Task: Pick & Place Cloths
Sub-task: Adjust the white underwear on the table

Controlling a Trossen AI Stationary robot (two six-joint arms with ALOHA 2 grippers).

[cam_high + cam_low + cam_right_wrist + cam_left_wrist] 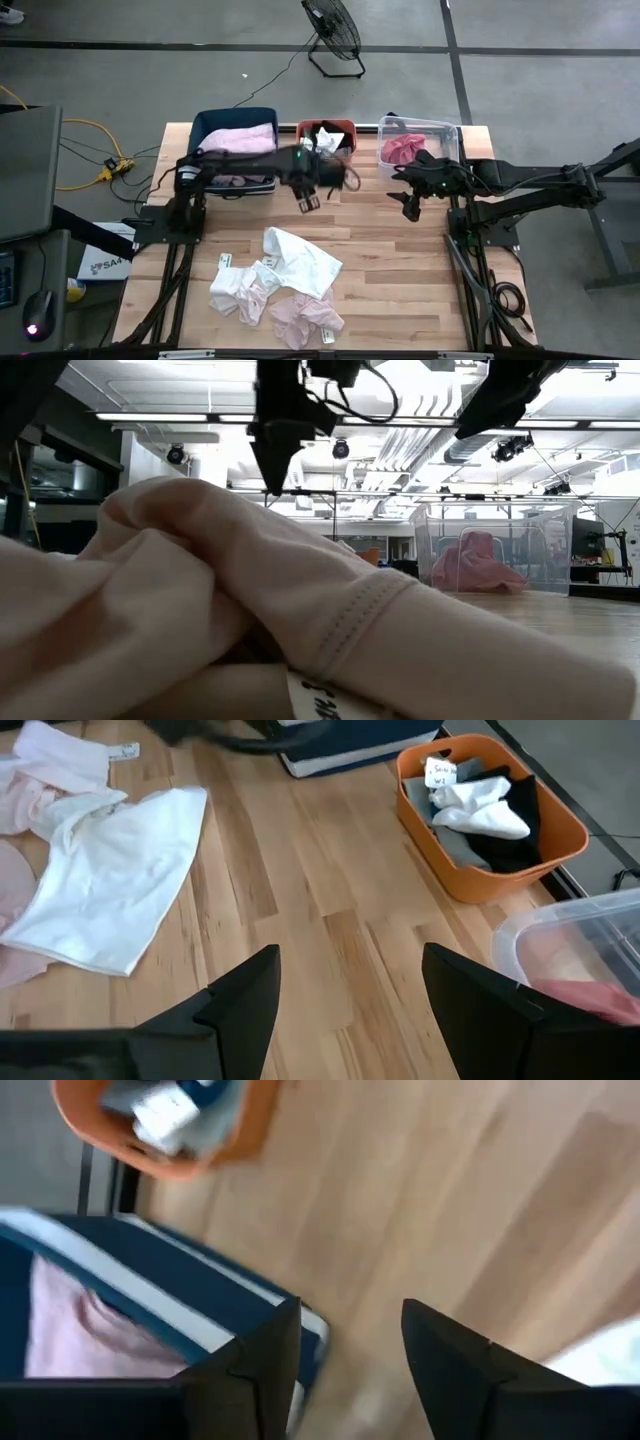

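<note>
- Cloths lie in two groups: a loose heap on the bare wooden table [400, 260], and sorted pieces in three bins along the far edge.
- At the heap's top lies a white garment [300, 258], spread flat; just beside it are a smaller white piece [232, 287] and a pale pink crumpled piece [308, 320], all touching or overlapping.
- A dark blue rectangular bin [262, 115] holds a folded pink cloth [238, 138].
- Next to it, an orange plastic bin [560, 845] holds white, grey and black pieces.
- A clear plastic bin [445, 130] holds a deep pink crumpled cloth [402, 149].
- The left gripper [308, 200] hangs over bare wood just in front of the orange bin, fingers apart, nothing between them.
- The right gripper [410, 207] hangs in front of the clear bin, fingers [240, 1000] spread wide and empty.
- In the low view a pale pink garment [200, 600] fills the foreground.
</note>
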